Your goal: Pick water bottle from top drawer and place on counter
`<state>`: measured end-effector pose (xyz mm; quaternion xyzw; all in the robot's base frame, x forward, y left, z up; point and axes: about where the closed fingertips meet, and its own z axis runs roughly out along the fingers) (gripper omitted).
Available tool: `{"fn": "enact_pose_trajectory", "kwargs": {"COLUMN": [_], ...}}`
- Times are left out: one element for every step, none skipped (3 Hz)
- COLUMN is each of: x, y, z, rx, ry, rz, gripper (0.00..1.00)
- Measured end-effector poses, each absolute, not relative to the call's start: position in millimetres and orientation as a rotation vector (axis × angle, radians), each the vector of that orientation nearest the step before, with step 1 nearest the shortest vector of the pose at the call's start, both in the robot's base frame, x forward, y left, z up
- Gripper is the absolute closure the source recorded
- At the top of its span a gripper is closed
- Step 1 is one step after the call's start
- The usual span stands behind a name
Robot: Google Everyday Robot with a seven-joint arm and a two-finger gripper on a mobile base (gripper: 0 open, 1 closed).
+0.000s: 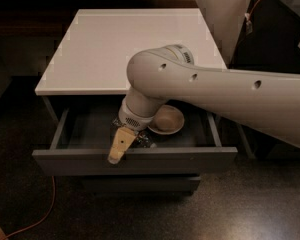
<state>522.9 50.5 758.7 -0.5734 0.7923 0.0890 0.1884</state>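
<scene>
**Camera view.** The single arm (215, 91) enters from the right and bends down over the open top drawer (135, 160). Its wrist hides much of the drawer's middle.

The claw (119, 149) hangs low at the drawer's front and slants down and to the left, so its tip overlaps the upper edge of the front panel. Claw opening: cannot be told, because only one beige side faces the camera.

The water bottle (144, 141) lies on the drawer floor. It is mostly hidden, and only a small patterned, partly clear portion shows, directly to the right of the claw and close against it. Whether the two touch cannot be resolved. A second fragment shows near the wrist, up and to the left. From this, the long axis is judged to run diagonally, rear-left to front-right, passing beneath the claw. This is an estimate and has not been confirmed.

A beige bowl (165, 120) sits just behind and to the right of the bottle, near the wrist.

The bench (135, 49), the white top of the cabinet, lies above and behind the drawer.

**Governing relation.** The bottle is at the claw, slightly to its right, with its axis crossing the claw's slant. The lift must clear the drawer front and the overhanging bench edge. It must also avoid the bowl.
</scene>
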Motion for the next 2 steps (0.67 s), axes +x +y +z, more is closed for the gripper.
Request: {"fn": "enact_pose_trajectory", "kwargs": {"x": [506.3,504.6], "y": [65.5,64.8], "z": [761.8,756.0], "rx": [-1.544,-1.353], "ry": [2.285,2.380], "rz": [0.172,0.190], "gripper": [0.00,0.00]}}
